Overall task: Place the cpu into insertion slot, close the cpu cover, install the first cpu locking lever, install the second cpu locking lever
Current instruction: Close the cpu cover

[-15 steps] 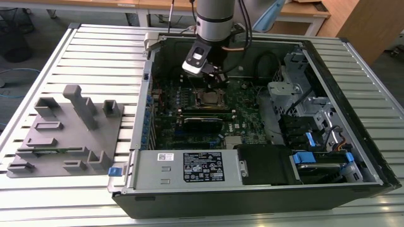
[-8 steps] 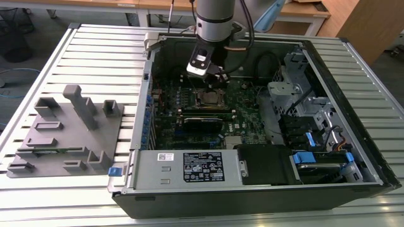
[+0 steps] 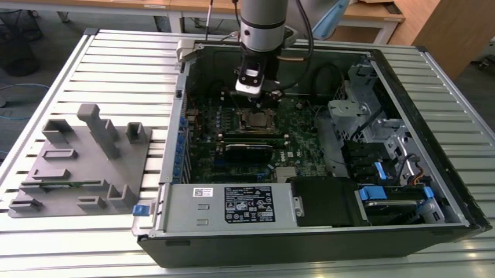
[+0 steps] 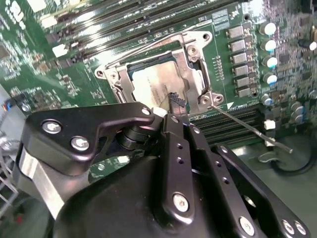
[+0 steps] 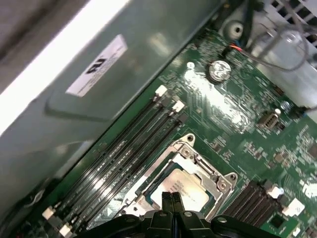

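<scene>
The cpu [image 4: 148,82] lies in the insertion slot [image 3: 258,121] on the green board, its silver-grey top showing through the window of the cpu cover [image 4: 190,74]. The cover lies flat over it. My gripper [image 4: 176,101] hangs just above the socket's edge, fingers shut together with nothing between them; in the first wrist view the gripper [image 5: 172,199] is over the cpu [image 5: 190,191]. One thin wire locking lever [image 4: 252,130] sticks out free from the socket corner. A second lever [image 4: 141,48] runs along the socket's opposite side.
The board sits deep in an open computer case [image 3: 174,116] on a slatted metal table [image 3: 116,63]. Long black memory slots [image 5: 124,158] flank the socket. A grey fixture block [image 3: 85,156] stands at the exterior view's left. Drive bays and cables [image 3: 386,168] fill the case at that view's right.
</scene>
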Controlling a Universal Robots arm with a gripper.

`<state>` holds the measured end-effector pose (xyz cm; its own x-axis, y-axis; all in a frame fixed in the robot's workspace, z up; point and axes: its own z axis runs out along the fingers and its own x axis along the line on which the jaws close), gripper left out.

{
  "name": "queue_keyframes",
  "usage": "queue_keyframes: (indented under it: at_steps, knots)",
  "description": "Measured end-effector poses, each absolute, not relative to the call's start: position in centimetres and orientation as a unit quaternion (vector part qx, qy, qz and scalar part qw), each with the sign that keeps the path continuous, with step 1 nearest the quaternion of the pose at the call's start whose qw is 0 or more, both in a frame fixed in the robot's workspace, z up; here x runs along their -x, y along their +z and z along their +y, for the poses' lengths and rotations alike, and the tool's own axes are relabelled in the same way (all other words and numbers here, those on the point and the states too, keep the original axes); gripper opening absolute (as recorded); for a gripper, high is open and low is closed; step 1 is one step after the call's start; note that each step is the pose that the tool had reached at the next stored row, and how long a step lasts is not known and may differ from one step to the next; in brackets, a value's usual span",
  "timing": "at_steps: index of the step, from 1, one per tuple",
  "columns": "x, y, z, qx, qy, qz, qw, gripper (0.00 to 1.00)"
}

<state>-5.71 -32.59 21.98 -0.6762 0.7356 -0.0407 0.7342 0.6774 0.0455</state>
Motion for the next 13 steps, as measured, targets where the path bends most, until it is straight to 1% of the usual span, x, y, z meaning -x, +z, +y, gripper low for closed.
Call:
queue_keyframes:
  at_steps: [13]
  knots:
    - [5.71,21.97,-32.59,-0.399,0.013,0.917,0.028,0.1]
